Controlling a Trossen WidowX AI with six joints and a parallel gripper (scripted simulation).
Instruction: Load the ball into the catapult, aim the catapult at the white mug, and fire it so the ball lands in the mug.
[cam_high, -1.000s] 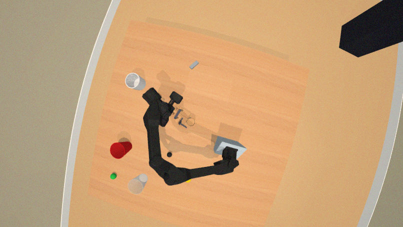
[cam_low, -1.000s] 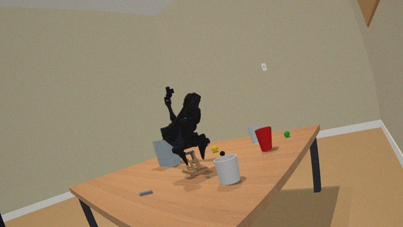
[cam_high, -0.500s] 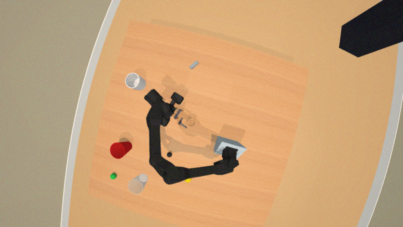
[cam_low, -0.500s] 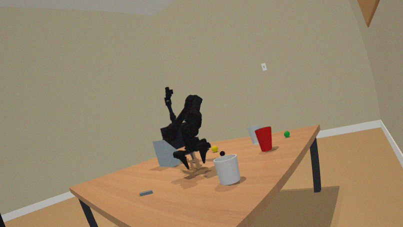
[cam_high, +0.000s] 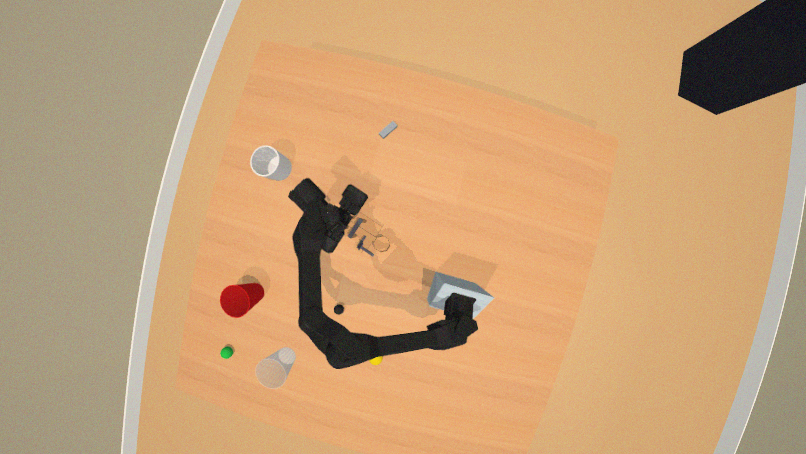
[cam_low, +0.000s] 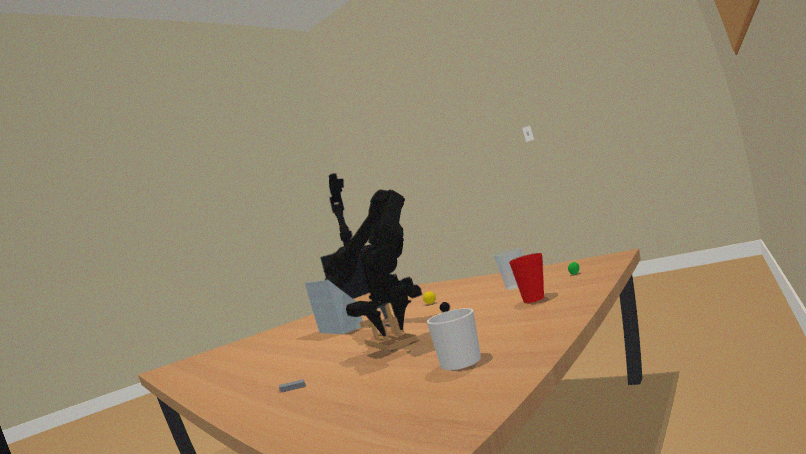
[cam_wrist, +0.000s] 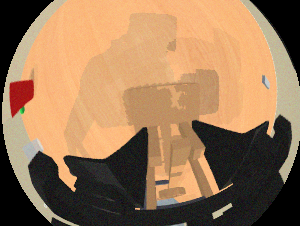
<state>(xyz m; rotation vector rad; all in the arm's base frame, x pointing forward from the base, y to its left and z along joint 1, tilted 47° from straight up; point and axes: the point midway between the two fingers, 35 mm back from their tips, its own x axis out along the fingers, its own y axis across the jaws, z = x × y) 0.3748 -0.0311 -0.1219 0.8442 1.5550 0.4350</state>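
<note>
The small wooden catapult (cam_high: 356, 227) (cam_low: 394, 341) (cam_wrist: 182, 152) stands on the table near its middle. My gripper (cam_low: 393, 331) (cam_wrist: 170, 126) points down over it, with one finger against each side of its frame. It looks shut on the catapult. The white mug (cam_high: 266, 161) (cam_low: 455, 342) stands upright close by, with its mouth up. A black ball (cam_high: 338, 309) (cam_low: 445, 306), a yellow ball (cam_high: 375, 360) (cam_low: 429, 297) and a green ball (cam_high: 226, 352) (cam_low: 573, 268) lie apart on the table. The arm hides much of the catapult in the top view.
A red cup (cam_high: 235, 300) (cam_low: 528, 279) and a pale translucent cup (cam_high: 273, 372) (cam_low: 503, 270) stand on the far side. A grey-blue box (cam_high: 437, 293) (cam_low: 327, 307) is by the arm's base. A small grey block (cam_high: 388, 129) (cam_low: 292, 386) lies near one edge.
</note>
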